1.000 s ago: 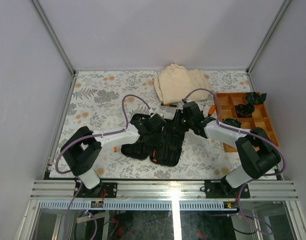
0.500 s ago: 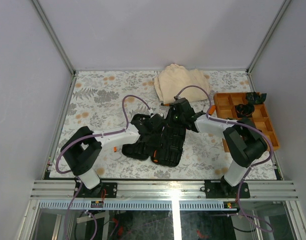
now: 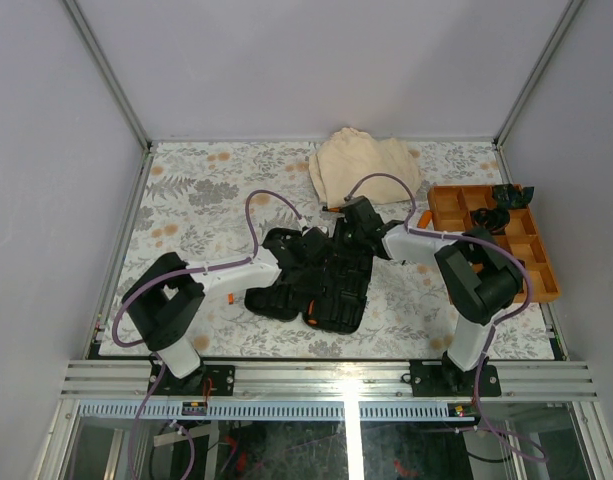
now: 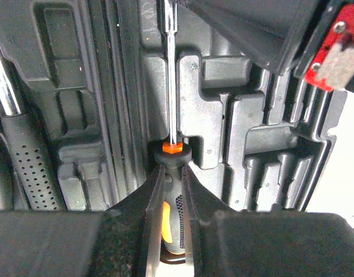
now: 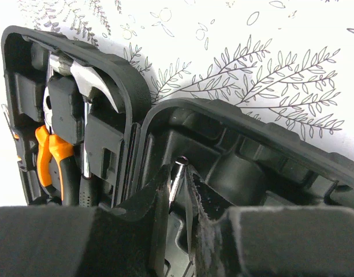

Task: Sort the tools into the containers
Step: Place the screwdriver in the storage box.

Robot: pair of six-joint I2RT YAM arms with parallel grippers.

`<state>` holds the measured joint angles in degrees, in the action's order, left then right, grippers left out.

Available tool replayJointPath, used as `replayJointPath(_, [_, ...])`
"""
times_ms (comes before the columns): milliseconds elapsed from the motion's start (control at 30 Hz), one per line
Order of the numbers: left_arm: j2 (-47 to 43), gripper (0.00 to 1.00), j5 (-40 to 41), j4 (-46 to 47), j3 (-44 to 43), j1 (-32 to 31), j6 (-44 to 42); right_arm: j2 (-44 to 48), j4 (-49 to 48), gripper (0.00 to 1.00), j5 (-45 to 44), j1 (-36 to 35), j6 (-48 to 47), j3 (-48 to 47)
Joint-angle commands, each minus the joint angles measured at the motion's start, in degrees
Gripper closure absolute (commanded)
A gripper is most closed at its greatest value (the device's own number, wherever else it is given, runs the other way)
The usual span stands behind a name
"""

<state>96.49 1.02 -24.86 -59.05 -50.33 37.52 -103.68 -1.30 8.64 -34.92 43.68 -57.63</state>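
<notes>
The open tool case is laid at the centre of the bench, and both arms are reached into it. The left jaws are nearly shut on top of the black-and-orange handle of a screwdriver, which is laid in its moulded slot with its shaft pointed to 12 o'clock. The right jaws are set narrowly about the shaft's tip; whether it is gripped cannot be told. A hammer and orange-handled pliers are seated in the case's other half. An orange tray is seen at 3 o'clock and a beige cloth at 12 o'clock.
</notes>
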Motion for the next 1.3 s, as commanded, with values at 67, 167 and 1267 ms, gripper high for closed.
replayJointPath(67, [2.8, 0.89, -3.1, 0.8, 0.3, -1.3, 0.4, -2.7, 5.2, 0.84, 0.2, -0.7, -1.6, -6.0])
replayJointPath(167, [2.8, 0.89, -3.0, 1.0, 0.4, -1.3, 0.4, -3.8, 7.9, 0.9, -0.2, -0.7, -2.3, -7.3])
replayJointPath(1267, [-5.6, 0.66, 0.3, -2.7, -6.6, 0.6, -2.8, 32.2, 11.3, 0.58, -20.9, -1.0, -8.3, 7.6])
